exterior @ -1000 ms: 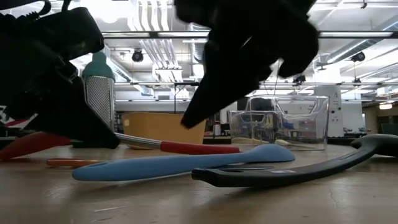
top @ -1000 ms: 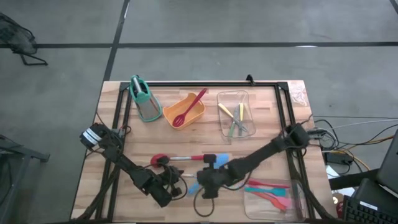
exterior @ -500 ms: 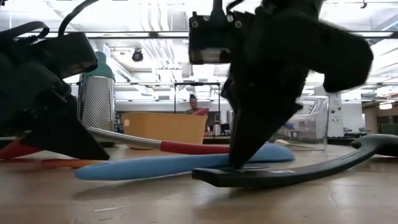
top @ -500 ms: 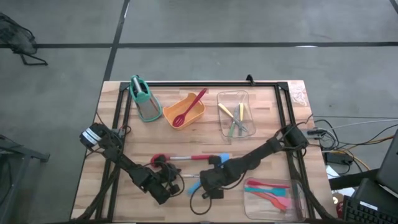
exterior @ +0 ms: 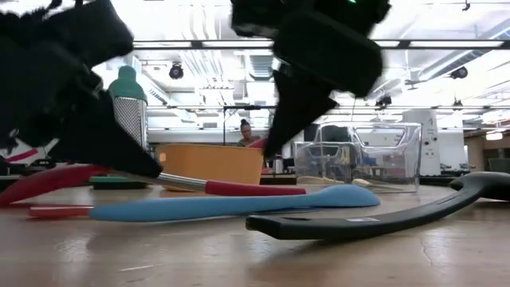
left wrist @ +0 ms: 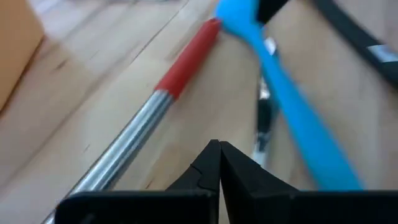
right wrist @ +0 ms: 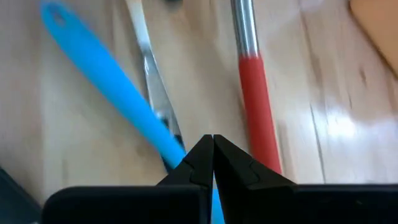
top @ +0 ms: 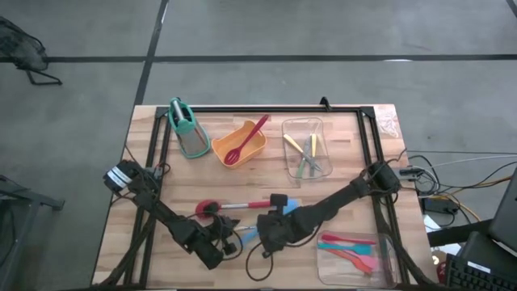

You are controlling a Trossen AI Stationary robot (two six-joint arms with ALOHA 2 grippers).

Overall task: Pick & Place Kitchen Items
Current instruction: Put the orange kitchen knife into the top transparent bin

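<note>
Right gripper (right wrist: pixel 212 138) pressed together, empty, above blue spatula (right wrist: pixel 106 81) | red-handled utensil (right wrist: pixel 256 106) just beside | left gripper (left wrist: pixel 219 144) pressed together, empty, between the same two on the table (top: pixel 355 162)

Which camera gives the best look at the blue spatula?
The low view: the blue spatula lies full length across the table. Both wrist views catch only part of it, blurred; from the high view it's mostly hidden under the arms.
</note>
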